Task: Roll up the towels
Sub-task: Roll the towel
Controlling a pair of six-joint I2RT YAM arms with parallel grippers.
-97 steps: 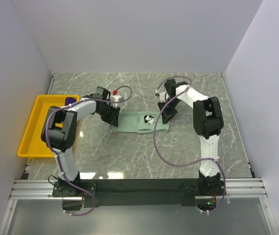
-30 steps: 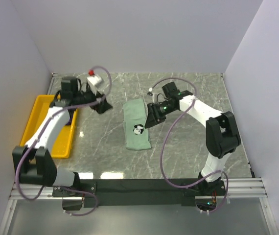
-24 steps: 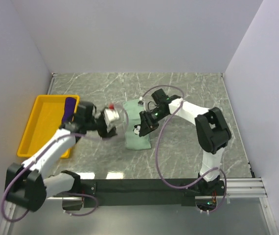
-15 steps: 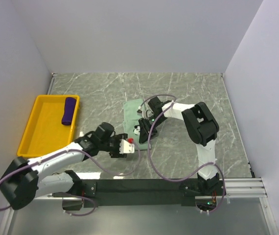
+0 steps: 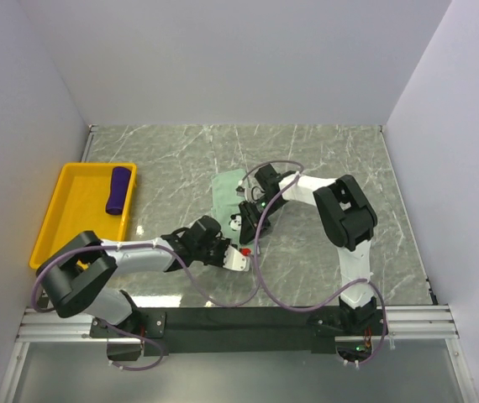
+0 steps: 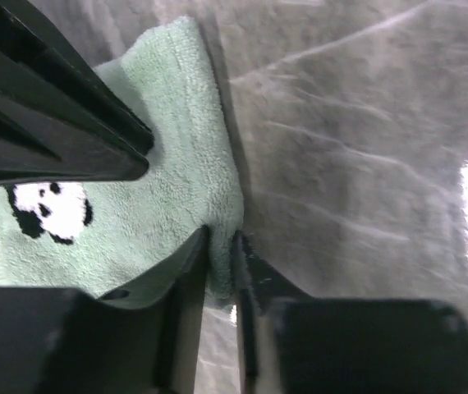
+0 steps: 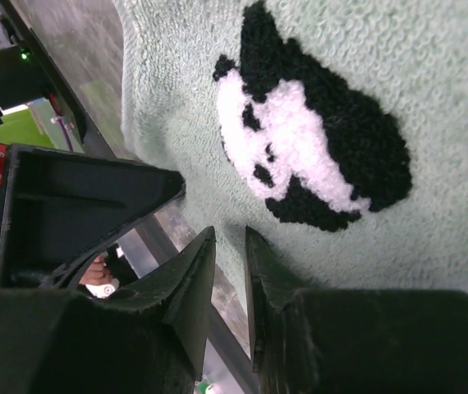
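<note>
The pale mint green towel [image 5: 225,186] with a panda patch [image 7: 316,156] lies lengthwise at the table's middle. My left gripper [image 6: 222,246] is shut on its near corner, with cloth pinched between the two black fingers. My right gripper [image 7: 230,246] is closing on the same near edge, just below the panda. In the top view both grippers, left [image 5: 227,245] and right [image 5: 244,220], meet over the towel's near end and hide it. The deep purple towel [image 5: 119,190] lies rolled in the yellow tray.
The yellow tray [image 5: 55,210] stands at the left edge of the marble table [image 5: 323,151]. White walls enclose the back and sides. A black rail [image 5: 239,319] with both arm bases runs along the near edge.
My left arm has swung from beside the tray to the mint towel's near end and closed on its corner. My right gripper has slid down the towel to its near edge.
</note>
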